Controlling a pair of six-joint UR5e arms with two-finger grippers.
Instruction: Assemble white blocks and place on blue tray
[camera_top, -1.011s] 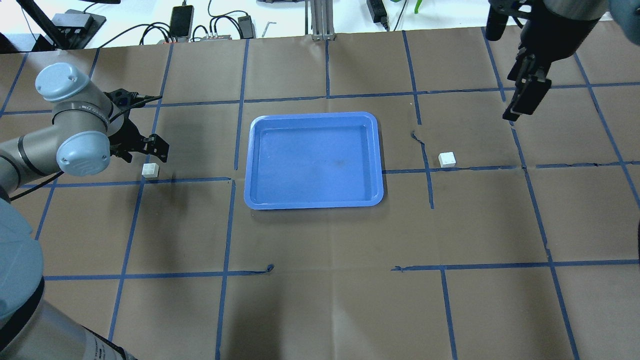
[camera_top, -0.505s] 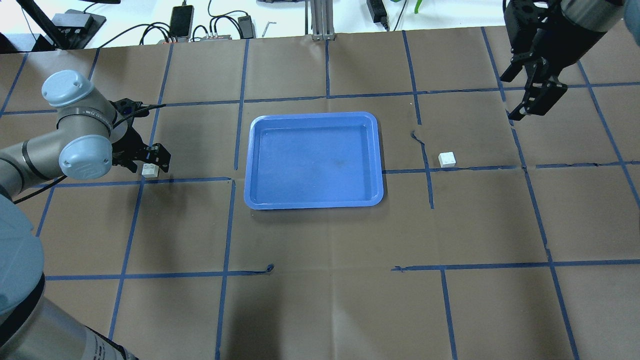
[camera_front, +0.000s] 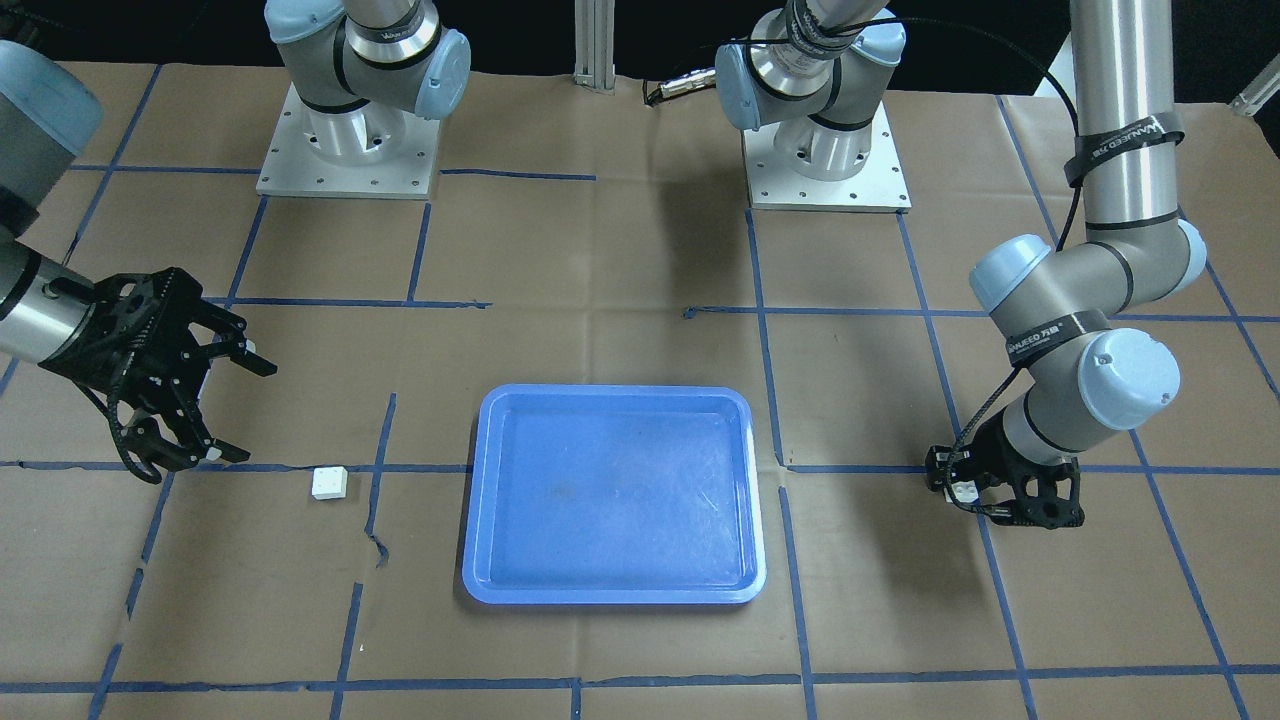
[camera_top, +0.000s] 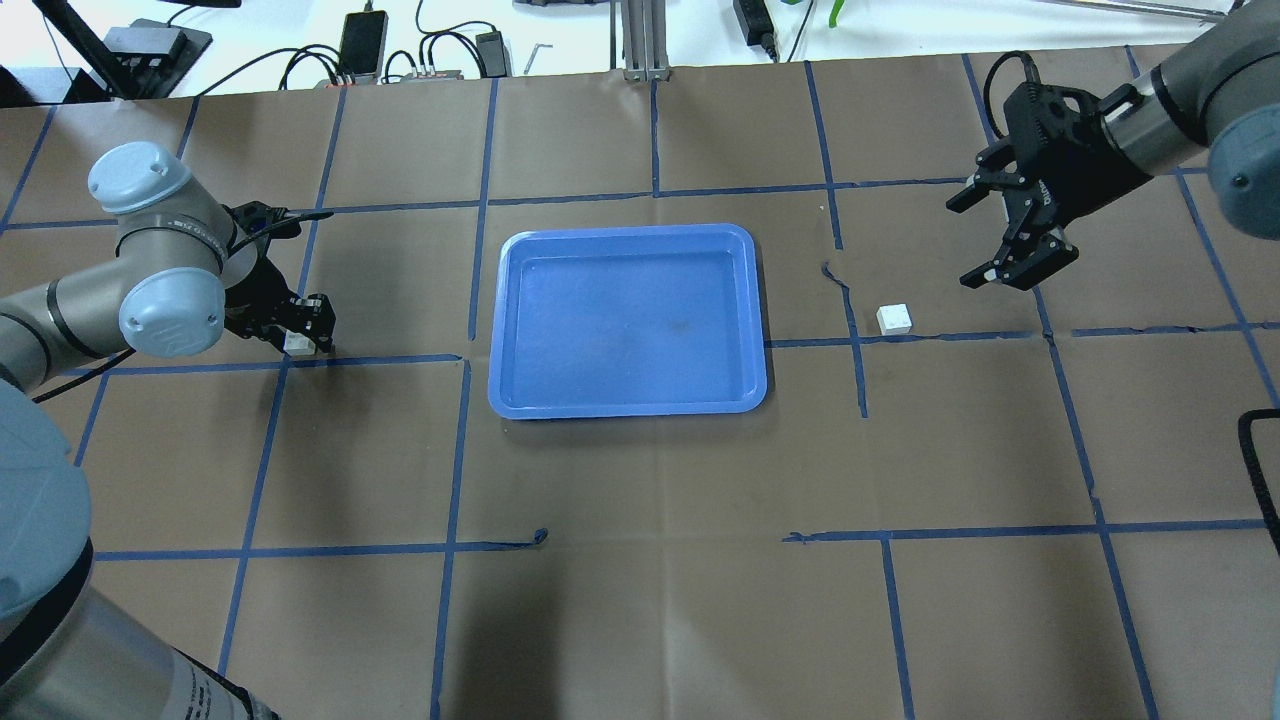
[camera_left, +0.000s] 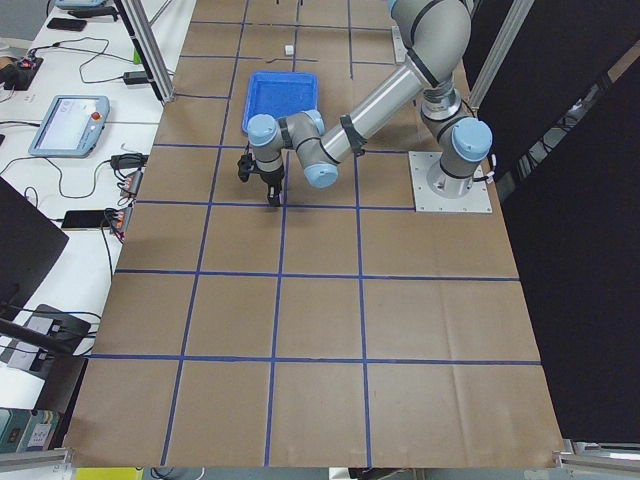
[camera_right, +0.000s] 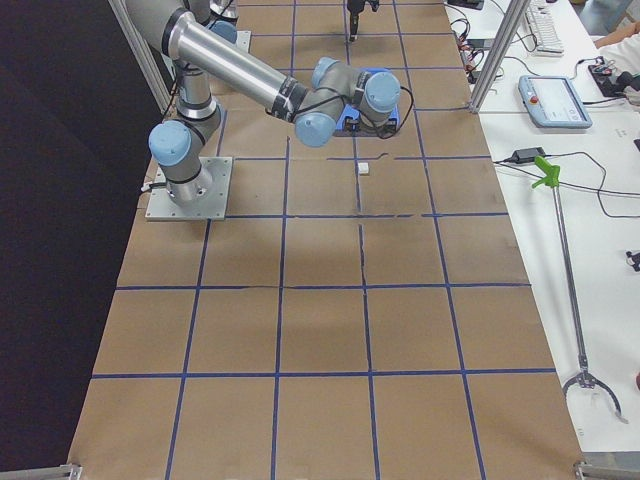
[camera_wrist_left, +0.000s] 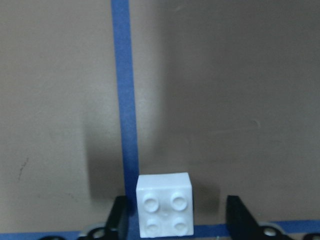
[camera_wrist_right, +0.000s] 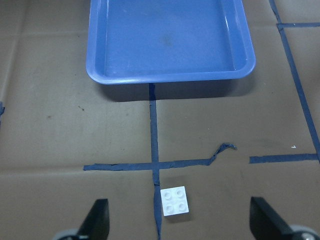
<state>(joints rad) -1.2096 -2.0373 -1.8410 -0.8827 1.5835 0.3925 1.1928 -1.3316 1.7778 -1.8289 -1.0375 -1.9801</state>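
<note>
One white block (camera_top: 296, 344) lies on a blue tape line left of the blue tray (camera_top: 630, 232). My left gripper (camera_top: 303, 330) is down at the table, open, with a finger on each side of this block. The left wrist view shows the block (camera_wrist_left: 165, 211) studs up between the fingers (camera_wrist_left: 239, 220), with gaps on both sides. The other white block (camera_top: 894, 319) lies right of the tray. My right gripper (camera_top: 978, 245) hovers open, above and to the right of it. The right wrist view shows this block (camera_wrist_right: 175, 201) and the tray (camera_wrist_right: 170, 77) beyond it.
The table is brown paper with a grid of blue tape (camera_top: 860, 370). Both arm bases (camera_front: 345, 150) stand at the robot's side. Cables and devices (camera_top: 362, 40) lie beyond the far edge. The tray (camera_front: 610, 393) holds nothing.
My left gripper came down until its fingers straddle the left block. My right gripper swung down and left from the far right corner towards the right block, still open.
</note>
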